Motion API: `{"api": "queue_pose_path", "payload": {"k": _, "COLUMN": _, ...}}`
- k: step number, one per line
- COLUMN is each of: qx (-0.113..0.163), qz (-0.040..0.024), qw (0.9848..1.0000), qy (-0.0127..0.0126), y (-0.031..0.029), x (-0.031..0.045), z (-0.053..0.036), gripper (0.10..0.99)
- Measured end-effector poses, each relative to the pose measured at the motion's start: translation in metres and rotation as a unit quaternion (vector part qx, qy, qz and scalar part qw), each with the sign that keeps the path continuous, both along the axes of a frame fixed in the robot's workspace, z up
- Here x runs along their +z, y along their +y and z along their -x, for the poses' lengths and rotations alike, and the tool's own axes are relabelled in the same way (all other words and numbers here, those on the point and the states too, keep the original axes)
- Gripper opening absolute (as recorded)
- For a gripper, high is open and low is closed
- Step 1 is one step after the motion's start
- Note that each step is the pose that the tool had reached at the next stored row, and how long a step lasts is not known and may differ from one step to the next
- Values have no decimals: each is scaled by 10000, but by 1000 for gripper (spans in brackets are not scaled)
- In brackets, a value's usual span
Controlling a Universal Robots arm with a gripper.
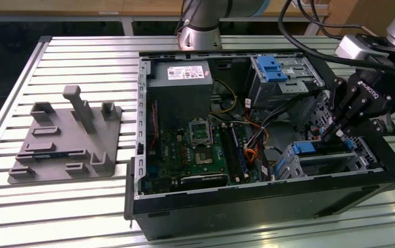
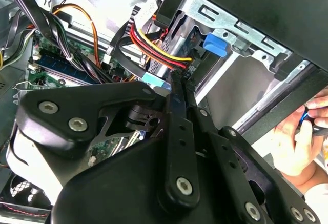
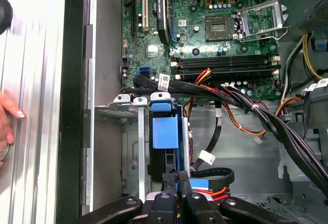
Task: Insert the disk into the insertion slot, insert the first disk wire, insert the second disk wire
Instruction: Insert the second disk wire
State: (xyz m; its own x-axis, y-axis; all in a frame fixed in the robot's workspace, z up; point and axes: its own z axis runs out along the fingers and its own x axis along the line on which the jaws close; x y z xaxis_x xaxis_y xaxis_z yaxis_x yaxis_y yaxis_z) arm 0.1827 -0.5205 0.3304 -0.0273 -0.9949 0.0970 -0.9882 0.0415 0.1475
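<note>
Blue-railed, the disk (image 3: 165, 136) is sitting inside the insertion slot (image 1: 325, 160) at the case's front corner, apparently seated. The gripper (image 2: 178, 83) is pinching narrow at the disk's rear edge, where a cable bundle (image 2: 154, 47) is meeting the connector; a wire step appears in hand. A hand (image 2: 300, 142) is resting outside the case (image 1: 267, 212).

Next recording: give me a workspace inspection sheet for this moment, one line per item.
Surface: slatted metal table.
Job's things: disk with blue carrier sits in the insertion slot of the open computer case.
Clutter: grey fixture plate beside the case.
Hand: hand shut at a black connector by the red-yellow wires.
Cables: black bundle across the motherboard.
Surroundings: a person's hand outside the case.
</note>
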Motion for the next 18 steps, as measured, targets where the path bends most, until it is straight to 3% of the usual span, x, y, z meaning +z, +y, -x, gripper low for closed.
{"api": "queue_pose_path", "payload": {"k": 18, "qx": 1, "qz": 26, "qw": 10000, "qy": 0, "y": -9, "x": 22, "z": -1, "gripper": 141}}
